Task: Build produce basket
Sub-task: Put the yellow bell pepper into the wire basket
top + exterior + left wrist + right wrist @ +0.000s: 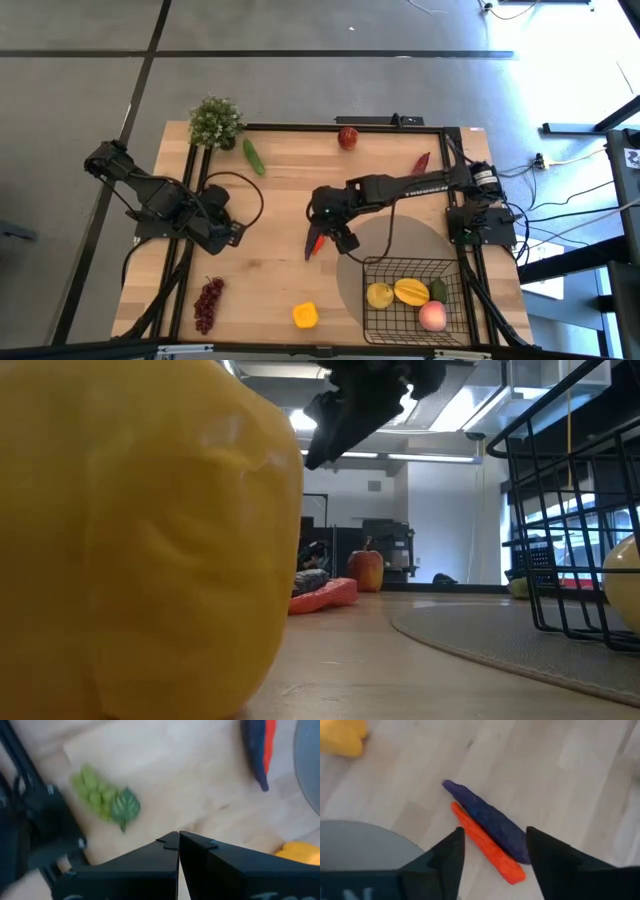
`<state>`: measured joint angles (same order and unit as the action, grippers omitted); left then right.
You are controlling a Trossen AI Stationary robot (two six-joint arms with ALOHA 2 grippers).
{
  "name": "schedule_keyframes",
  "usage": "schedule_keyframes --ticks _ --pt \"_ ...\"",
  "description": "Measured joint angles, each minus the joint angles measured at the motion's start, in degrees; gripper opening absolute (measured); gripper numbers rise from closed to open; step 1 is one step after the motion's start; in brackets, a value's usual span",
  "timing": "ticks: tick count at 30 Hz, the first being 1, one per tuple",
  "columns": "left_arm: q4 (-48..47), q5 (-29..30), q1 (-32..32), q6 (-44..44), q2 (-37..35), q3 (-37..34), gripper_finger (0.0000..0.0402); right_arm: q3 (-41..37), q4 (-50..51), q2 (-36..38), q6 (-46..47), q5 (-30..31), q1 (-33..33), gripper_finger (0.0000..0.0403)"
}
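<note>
An orange-red chili (487,847), with a dark purple vegetable along one side, lies flat on the wooden table (280,200) near its middle. My right gripper (495,831) hovers well above it, open, a finger on each side and touching nothing. The black wire basket (412,296) stands at the near right and holds a lemon (379,295), a mango (411,291) and a peach (432,316). My left gripper (178,838) is shut and holds nothing, poised over the table's left part near green grapes (102,800).
A yellow pepper (305,315) and purple grapes (207,303) lie near the front edge. A cucumber (254,157), a red apple (347,137), a second chili (422,162) and a potted plant (215,122) stand along the far side. A grey round mat (370,250) lies under the basket.
</note>
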<state>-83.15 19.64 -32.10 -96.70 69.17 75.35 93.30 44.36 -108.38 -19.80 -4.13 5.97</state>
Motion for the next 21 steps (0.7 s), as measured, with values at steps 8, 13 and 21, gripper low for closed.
schedule_keyframes --ticks 8,13,21 --pt "2.9 2.9 1.3 14.0 0.0 -1.7 0.0000 3.5 1.3 0.0 8.1 -2.9 1.9 0.0220" --pt "8.8 4.9 1.9 25.7 0.0 -6.0 0.0000 7.4 1.2 0.1 9.1 -6.4 3.5 0.0220" --pt "19.7 1.3 3.7 49.2 0.0 -10.2 0.0000 11.9 1.3 0.1 10.8 -2.8 7.5 0.0220"
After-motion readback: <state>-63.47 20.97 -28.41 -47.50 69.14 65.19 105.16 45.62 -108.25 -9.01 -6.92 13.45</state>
